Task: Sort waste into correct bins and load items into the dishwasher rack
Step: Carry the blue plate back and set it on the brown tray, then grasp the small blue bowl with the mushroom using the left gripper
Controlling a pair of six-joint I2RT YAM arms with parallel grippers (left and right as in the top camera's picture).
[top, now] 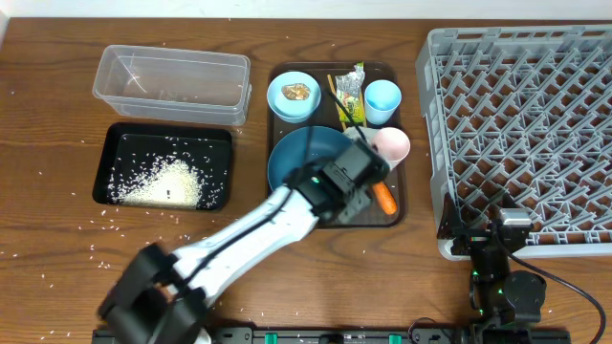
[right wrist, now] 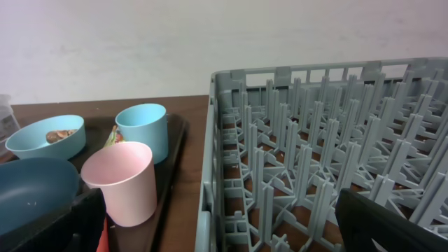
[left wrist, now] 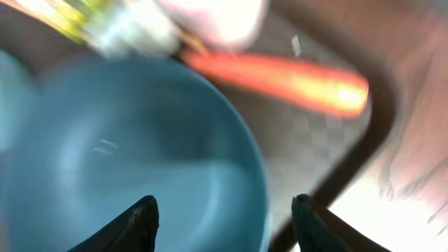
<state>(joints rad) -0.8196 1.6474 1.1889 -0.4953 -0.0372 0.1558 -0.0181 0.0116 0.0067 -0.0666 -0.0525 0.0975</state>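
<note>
the left gripper point(left wrist: 224, 210) hangs over the brown serving tray point(top: 402, 205) at the middle of the tabletop. its two fingers stand apart with nothing clamped between them. below them is the near right rim of the large blue bowl point(top: 292, 158), which sits at the tray's near left corner. the orange carrot point(top: 384, 198) lies on the tray's near right corner, just beside the bowl.

the pink cup point(top: 394, 145) stands upright by the tray's right edge. the light-blue cup point(top: 382, 99) is in the far right corner behind it. the small light-blue bowl point(top: 294, 96) is in the far left corner with the brown food lump point(top: 297, 92) inside. between that bowl and the light-blue cup lie the yellow-green foil wrapper point(top: 350, 88) and the wooden chopsticks point(top: 341, 103).

the clear tub point(top: 172, 84) sits at the far left of the tabletop. the black tray point(top: 107, 158) lies just in front of it with a heap of white rice point(top: 170, 182) in it; more grains are scattered in the tray around the heap.

the dishwasher rack point(top: 521, 134) fills the right side of the tabletop. the right gripper point(right wrist: 220, 210) waits at its near edge, fingers spread wide and holding nothing.
</note>
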